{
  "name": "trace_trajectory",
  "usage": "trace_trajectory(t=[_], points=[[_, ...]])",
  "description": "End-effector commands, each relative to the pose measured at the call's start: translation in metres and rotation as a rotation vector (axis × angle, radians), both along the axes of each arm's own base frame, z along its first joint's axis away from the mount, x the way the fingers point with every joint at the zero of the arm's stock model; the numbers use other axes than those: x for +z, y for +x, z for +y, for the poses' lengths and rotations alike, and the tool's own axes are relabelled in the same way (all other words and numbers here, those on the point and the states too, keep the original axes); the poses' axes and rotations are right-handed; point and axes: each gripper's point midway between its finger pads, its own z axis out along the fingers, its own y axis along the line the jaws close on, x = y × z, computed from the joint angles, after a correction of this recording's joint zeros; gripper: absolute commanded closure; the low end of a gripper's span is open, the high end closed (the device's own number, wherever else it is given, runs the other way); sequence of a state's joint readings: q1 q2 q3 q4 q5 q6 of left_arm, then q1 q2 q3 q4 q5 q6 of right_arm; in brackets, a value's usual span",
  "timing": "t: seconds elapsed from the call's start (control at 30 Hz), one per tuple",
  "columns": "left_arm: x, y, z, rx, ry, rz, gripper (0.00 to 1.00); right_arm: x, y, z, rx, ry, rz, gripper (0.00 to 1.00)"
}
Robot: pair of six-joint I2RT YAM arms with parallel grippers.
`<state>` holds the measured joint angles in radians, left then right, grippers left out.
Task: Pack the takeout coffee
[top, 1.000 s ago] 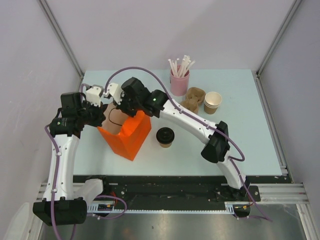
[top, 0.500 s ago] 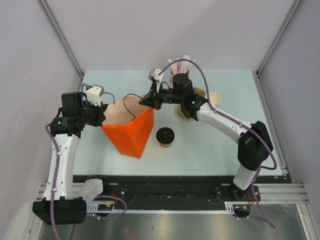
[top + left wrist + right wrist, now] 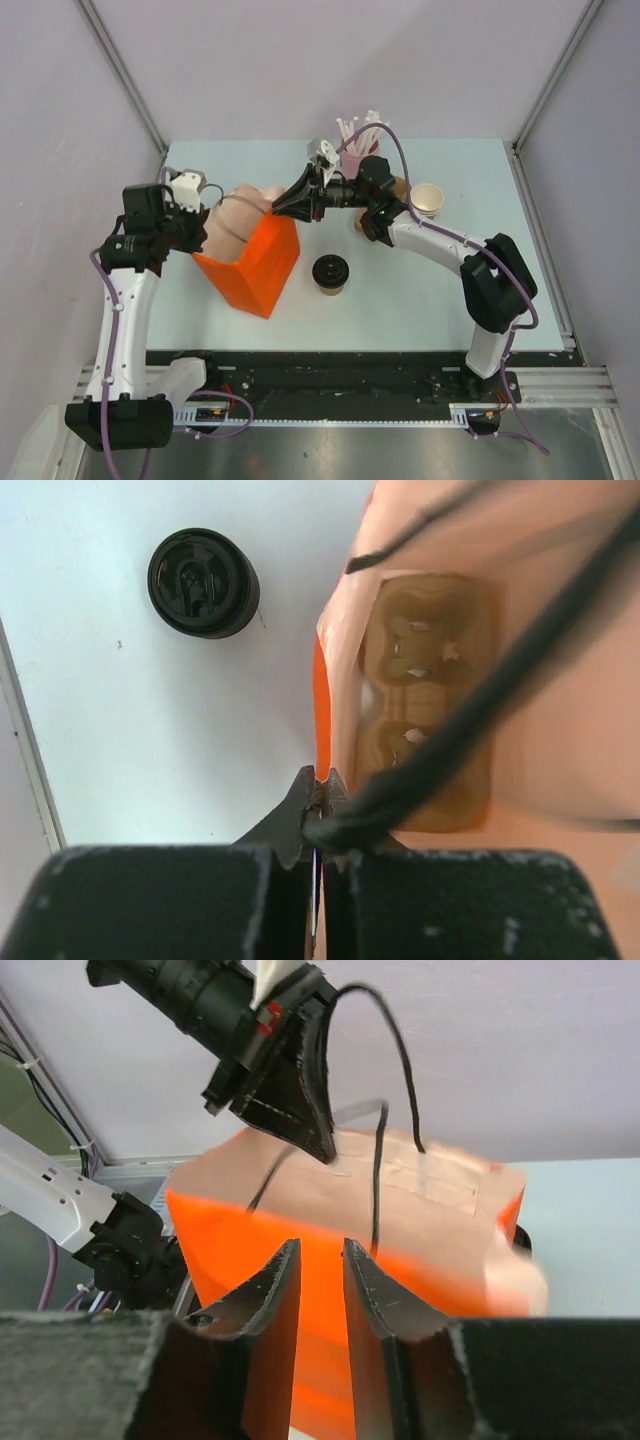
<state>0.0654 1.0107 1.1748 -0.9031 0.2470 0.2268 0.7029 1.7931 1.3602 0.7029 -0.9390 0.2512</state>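
Far left in the top view: the black left gripper (image 3: 197, 226), fingers pressed together on the left rim of the tall orange paper bag (image 3: 250, 268). In the left wrist view, the same pinch seen close up, with the thin paper edge clamped between the fingertips and a black cord handle (image 3: 500, 680) crossing just beside them. Bag upright on the pale blue table (image 3: 520, 290), mouth wide open, pale peach inner walls showing, a brown molded-pulp cup carrier lying inside.

At the bag's far right rim: the black right gripper (image 3: 285, 205), stretched in from the right, tips at the paper edge; touching or only just beside, impossible to tell from above. In the right wrist view, fingers (image 3: 270, 1310) slightly spread, a narrow gap between them, orange bag wall visible through the gap, no paper seen clamped there.

Just right of the bag, outside it and apart from it: the takeout coffee (image 3: 331, 272), a small kraft-brown paper cup with a round black plastic lid, upright on the table, near the right forearm, in neither gripper. Black lid also in the left wrist view, beside the bag's outer wall.

Further back and right: a round pink cup of white straws (image 3: 357, 168), partly behind the right arm, then a short stack of pale-rimmed paper cups (image 3: 426, 203).
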Motion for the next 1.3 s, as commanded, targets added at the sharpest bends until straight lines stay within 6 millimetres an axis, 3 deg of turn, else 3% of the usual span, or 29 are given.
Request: trace_trajectory(t=[0.0,0.1,0.2,0.27,0.3,0.33,0.37,0.4,0.43,0.47,0.53,0.57,0.63,0.67,0.8,0.9,0.93,1.03,1.1,1.27], points=[[0.033,-0.002,-0.015,-0.050,-0.053,-0.087,0.99,-0.001,0.006,0.002,-0.020,0.015,-0.028,0.68],[0.042,-0.007,-0.034,-0.116,-0.116,-0.093,1.00,-0.011,0.007,0.004,-0.054,-0.040,-0.060,0.60],[0.037,-0.006,-0.035,-0.125,-0.094,-0.083,1.00,-0.014,0.007,0.000,-0.079,-0.076,-0.076,0.60],[0.033,-0.005,-0.031,-0.116,-0.077,-0.076,1.00,-0.018,0.012,-0.004,-0.129,-0.112,-0.066,0.54],[0.032,-0.006,-0.030,-0.113,-0.074,-0.073,1.00,-0.009,0.013,-0.009,-0.166,-0.116,-0.070,0.52],[0.032,-0.006,-0.030,-0.113,-0.073,-0.075,1.00,-0.006,0.013,-0.011,-0.203,-0.133,-0.087,0.42],[0.034,-0.006,-0.031,-0.114,-0.074,-0.079,0.99,-0.018,0.026,-0.019,-0.319,-0.210,-0.049,0.34],[0.035,-0.006,-0.031,-0.116,-0.076,-0.080,0.99,-0.009,0.028,-0.028,-0.390,-0.236,-0.112,0.29],[0.035,-0.006,-0.031,-0.116,-0.077,-0.080,0.99,-0.012,0.025,-0.029,-0.435,-0.280,-0.120,0.19],[0.033,-0.007,-0.031,-0.115,-0.078,-0.077,1.00,-0.035,0.032,-0.046,-0.536,-0.404,-0.085,0.15],[0.032,-0.006,-0.032,-0.116,-0.079,-0.072,0.99,-0.044,0.027,-0.062,-0.588,-0.491,-0.060,0.10],[0.031,-0.006,-0.031,-0.114,-0.079,-0.071,1.00,-0.065,0.027,-0.080,-0.642,-0.598,-0.004,0.06],[0.030,-0.006,-0.032,-0.113,-0.086,-0.065,1.00,-0.085,0.027,-0.105,-0.750,-0.704,0.087,0.00],[0.029,-0.006,-0.031,-0.109,-0.086,-0.060,1.00,-0.106,0.017,-0.121,-0.767,-0.807,0.141,0.00],[0.027,-0.006,-0.033,-0.112,-0.094,-0.055,1.00,-0.138,-0.009,-0.147,-0.875,-0.970,0.301,0.00],[0.030,-0.007,-0.033,-0.107,-0.098,-0.061,1.00,-0.141,-0.012,-0.162,-1.034,-0.963,0.438,0.14],[0.031,-0.007,-0.033,-0.104,-0.099,-0.065,1.00,-0.143,-0.013,-0.166,-1.076,-0.954,0.488,0.23],[0.033,-0.008,-0.032,-0.095,-0.095,-0.074,1.00,-0.143,-0.020,-0.159,-1.144,-0.875,0.614,0.34],[0.032,-0.009,-0.032,-0.095,-0.088,-0.073,1.00,-0.150,-0.028,-0.147,-1.144,-0.868,0.646,0.38],[0.030,-0.008,-0.029,-0.083,-0.075,-0.068,1.00,-0.178,-0.031,-0.145,-1.161,-0.938,0.696,0.44]])
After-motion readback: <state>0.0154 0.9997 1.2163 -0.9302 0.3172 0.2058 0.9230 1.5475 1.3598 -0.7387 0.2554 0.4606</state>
